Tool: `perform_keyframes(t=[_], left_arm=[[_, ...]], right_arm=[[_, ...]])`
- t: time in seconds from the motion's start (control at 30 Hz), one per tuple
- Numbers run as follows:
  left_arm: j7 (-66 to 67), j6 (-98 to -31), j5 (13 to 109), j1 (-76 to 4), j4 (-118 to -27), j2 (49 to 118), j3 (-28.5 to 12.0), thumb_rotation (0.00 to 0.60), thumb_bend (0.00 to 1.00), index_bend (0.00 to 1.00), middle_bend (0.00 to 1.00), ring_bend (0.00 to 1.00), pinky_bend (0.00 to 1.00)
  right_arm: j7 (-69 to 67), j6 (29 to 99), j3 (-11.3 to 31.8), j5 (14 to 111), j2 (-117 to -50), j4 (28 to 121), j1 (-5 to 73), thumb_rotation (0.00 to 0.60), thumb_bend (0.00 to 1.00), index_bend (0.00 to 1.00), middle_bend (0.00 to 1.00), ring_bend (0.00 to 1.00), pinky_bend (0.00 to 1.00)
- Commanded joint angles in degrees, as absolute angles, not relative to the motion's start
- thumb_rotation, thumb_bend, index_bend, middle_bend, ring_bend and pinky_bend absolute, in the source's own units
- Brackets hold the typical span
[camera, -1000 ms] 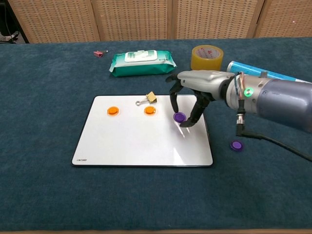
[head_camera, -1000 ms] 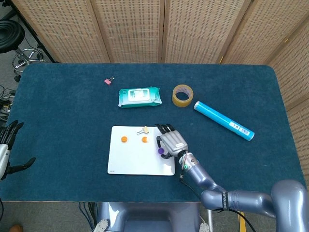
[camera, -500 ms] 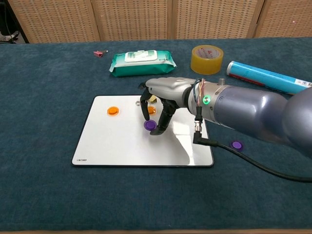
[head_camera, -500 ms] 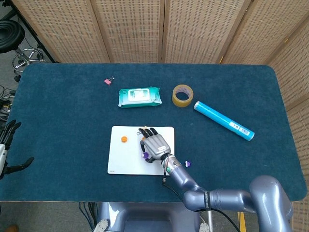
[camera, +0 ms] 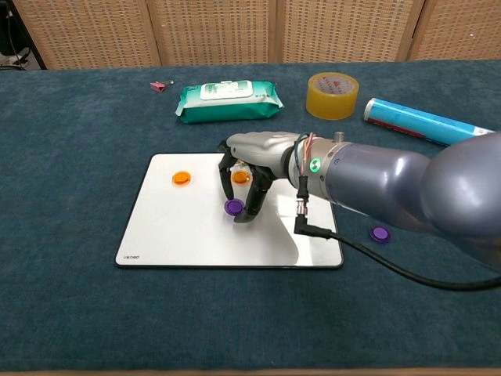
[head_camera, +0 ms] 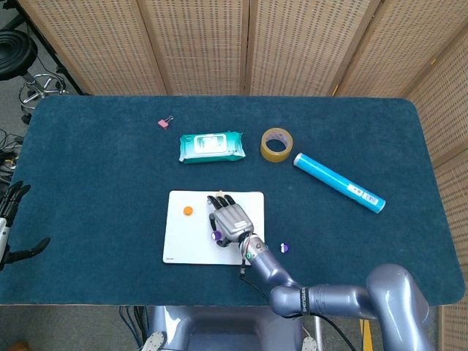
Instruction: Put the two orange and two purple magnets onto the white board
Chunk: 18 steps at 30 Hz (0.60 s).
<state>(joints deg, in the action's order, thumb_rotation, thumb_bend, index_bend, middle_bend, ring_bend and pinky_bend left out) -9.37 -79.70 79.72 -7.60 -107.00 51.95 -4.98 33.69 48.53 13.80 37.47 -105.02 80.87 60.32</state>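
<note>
1. The right hand (camera: 249, 182) reaches over the middle of the white board (camera: 180, 235), fingers curled downward, pinching a purple magnet (camera: 234, 207) between thumb and fingertip; the magnet sits at or just above the board surface (whether it touches cannot be told).
2. Just behind the fingers, partly framed by them, one orange magnet (camera: 240, 177) lies on the board.
3. The other orange magnet (camera: 182, 178) lies on the board too, off to the hand's left side and apart from it.
4. The second purple magnet (camera: 380, 233) rests on the blue table cover (camera: 78, 157), off the board, to the right of the hand's wrist and beside the arm's cable.
5. Beyond the hand, toward the far side of the table, sit a green wipes pack (camera: 228, 100), a roll of yellow tape (camera: 332, 95) and a blue tube (camera: 423, 123); a small pink binder clip (camera: 160, 85) lies farther off to the left.
6. The left hand (head_camera: 13, 227) shows only at the head view's edge (far from everything), fingers spread, holding nothing.
</note>
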Motion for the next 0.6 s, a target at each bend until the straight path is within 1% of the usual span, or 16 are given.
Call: perform_keyframes(t=[0.03, 0.27, 0.33, 0.43, 0.6], left_arm=[[-9.46, -79.73, 79.65, -7.58, -107.00, 51.91, -5.03, 0.600, 0.20, 0.02, 0.00, 0.00, 0.00], [-9.97, -80.02, 79.92, -7.40, -107.15, 51.67, -5.00, 0.600, 0.20, 0.02, 0.00, 0.00, 0.00], [-10.10, -80.26, 80.06, -7.28, -107.11, 51.65, -4.98, 0.600, 0.20, 0.02, 0.00, 0.00, 0.00], [-10.36, -79.89, 80.19, -7.39, -107.06, 51.65, -4.86, 0.600, 0.20, 0.02, 0.00, 0.00, 0.00], [-10.01, -79.68, 80.53, -7.67, -107.01, 51.69, -4.86, 0.600, 0.20, 0.02, 0.00, 0.00, 0.00]], right_arm=[[32.91, 47.85, 13.52, 37.95, -104.22, 81.64, 60.21, 0.600, 0.66, 0.38, 0.00, 0.00, 0.00], [31.95, 48.11, 12.99, 38.45, -103.28, 82.59, 60.10, 0.600, 0.66, 0.30, 0.00, 0.00, 0.00], [31.57, 48.64, 12.79, 38.84, -102.86, 83.50, 59.75, 0.600, 0.66, 0.30, 0.00, 0.00, 0.00], [31.34, 50.15, 12.11, 40.76, -99.88, 87.59, 58.60, 0.600, 0.66, 0.32, 0.00, 0.00, 0.00], [31.96, 53.85, 9.17, 44.52, -91.75, 95.65, 55.30, 0.600, 0.66, 0.34, 0.00, 0.00, 0.00]])
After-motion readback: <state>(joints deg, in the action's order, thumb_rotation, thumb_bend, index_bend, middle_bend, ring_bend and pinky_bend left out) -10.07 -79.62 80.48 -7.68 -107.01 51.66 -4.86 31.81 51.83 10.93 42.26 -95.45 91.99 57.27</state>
